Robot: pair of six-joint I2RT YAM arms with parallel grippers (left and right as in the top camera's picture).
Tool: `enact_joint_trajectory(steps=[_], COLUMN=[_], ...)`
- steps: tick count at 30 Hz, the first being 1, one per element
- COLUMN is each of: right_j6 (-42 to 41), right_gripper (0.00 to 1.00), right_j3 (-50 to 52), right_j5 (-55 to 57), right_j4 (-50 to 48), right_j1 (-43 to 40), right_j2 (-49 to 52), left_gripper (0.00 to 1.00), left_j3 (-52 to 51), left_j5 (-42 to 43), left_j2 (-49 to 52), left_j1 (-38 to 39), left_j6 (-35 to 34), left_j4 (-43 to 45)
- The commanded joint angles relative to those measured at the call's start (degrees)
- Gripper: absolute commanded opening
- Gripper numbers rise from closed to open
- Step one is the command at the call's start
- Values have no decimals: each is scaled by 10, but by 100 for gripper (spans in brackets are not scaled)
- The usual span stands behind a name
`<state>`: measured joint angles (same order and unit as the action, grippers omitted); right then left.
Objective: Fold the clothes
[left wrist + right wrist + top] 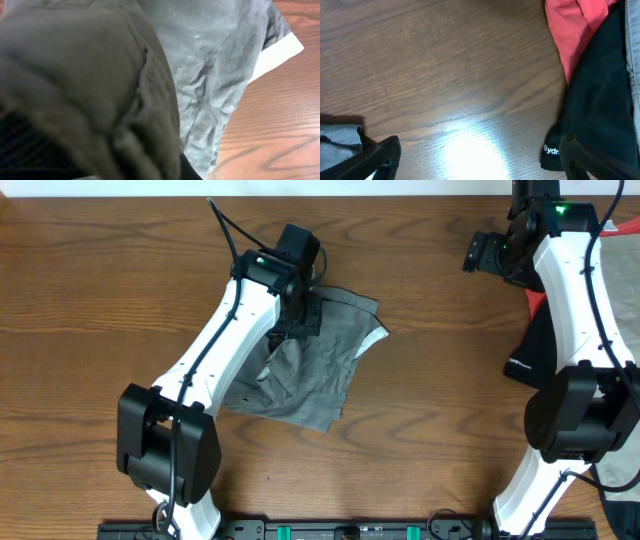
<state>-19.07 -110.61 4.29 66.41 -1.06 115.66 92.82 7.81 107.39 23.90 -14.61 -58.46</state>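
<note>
Grey-olive shorts (315, 370) lie crumpled in the middle of the wooden table, a white inner patch (376, 340) showing at their right edge. My left gripper (300, 315) holds their far edge up off the table, shut on the shorts. In the left wrist view a bunched fold of the shorts (85, 85) fills the foreground and hides the fingers, with the rest of the fabric (220, 65) lying flat beyond. My right gripper (488, 252) hovers at the far right, open and empty. In its own view, the right gripper (480, 165) stands over bare wood beside a black garment (600, 100) with a white logo.
A pile of other clothes sits at the right edge: a red one (572, 30) (535, 298), the black one (540, 340), and a pale one (625, 460) near the front right corner. A rail (350, 530) runs along the table's front edge.
</note>
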Motion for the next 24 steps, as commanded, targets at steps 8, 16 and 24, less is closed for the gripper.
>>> enact_joint_trajectory(steps=[8, 16, 24], right_j6=[-8, -8, -8], right_gripper=[99, 99, 99], right_j3=[3, 3, 3], right_j5=[0, 0, 0], right_j4=[0, 0, 0], right_j1=[-4, -4, -4], right_j2=[-2, -2, -2], left_gripper=[6, 14, 58], left_j3=[-43, -75, -74], left_j5=[8, 8, 8], left_j2=[1, 1, 1], left_j1=[9, 10, 10], left_j6=[-7, -7, -7], left_j4=[41, 76, 82])
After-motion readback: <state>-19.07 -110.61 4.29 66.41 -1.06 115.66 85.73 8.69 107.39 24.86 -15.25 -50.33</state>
